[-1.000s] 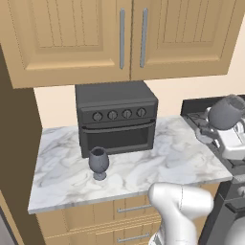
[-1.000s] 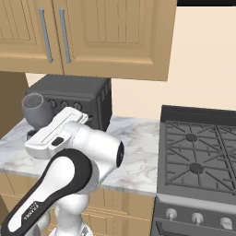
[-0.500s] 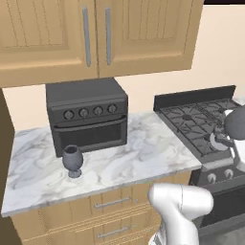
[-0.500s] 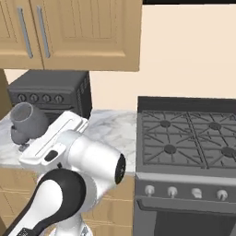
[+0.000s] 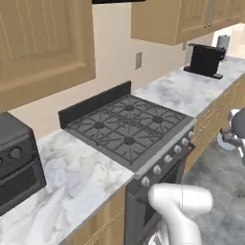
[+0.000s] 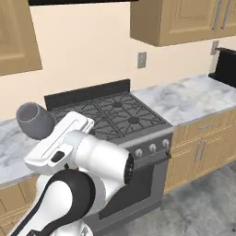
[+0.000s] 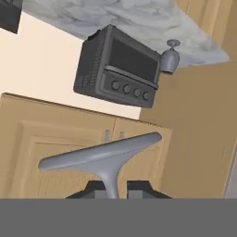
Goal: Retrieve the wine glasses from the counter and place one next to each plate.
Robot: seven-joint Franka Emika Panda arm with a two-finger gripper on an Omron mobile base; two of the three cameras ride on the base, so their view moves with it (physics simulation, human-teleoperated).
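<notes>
Marble counter (image 5: pixel 72 186) and a black stove (image 5: pixel 127 129) are sliding past us; our gripper (image 7: pixel 115 189) is pinching the stem of one wine glass (image 6: pixel 34 120); the other glass (image 7: pixel 169 59) is standing by the toaster oven (image 7: pixel 118 69); we should be carrying it steady and gently.

— Where do the two base cameras look from?

— From behind the white robot arm (image 6: pixel 87 184), forward and down. Both share the black gas stove with iron grates (image 5: pixel 127 131) (image 6: pixel 110 113) and the veined marble countertop (image 5: pixel 184 91) (image 6: pixel 184 99) running toward 2 o'clock.

— And the hand camera?

— Rolled nearly upside down, facing the dark boxy toaster oven (image 7: pixel 118 69) hanging at 12 o'clock; the smoky-grey glass foot (image 7: pixel 99 155) sits very close at 6 o'clock.
</notes>
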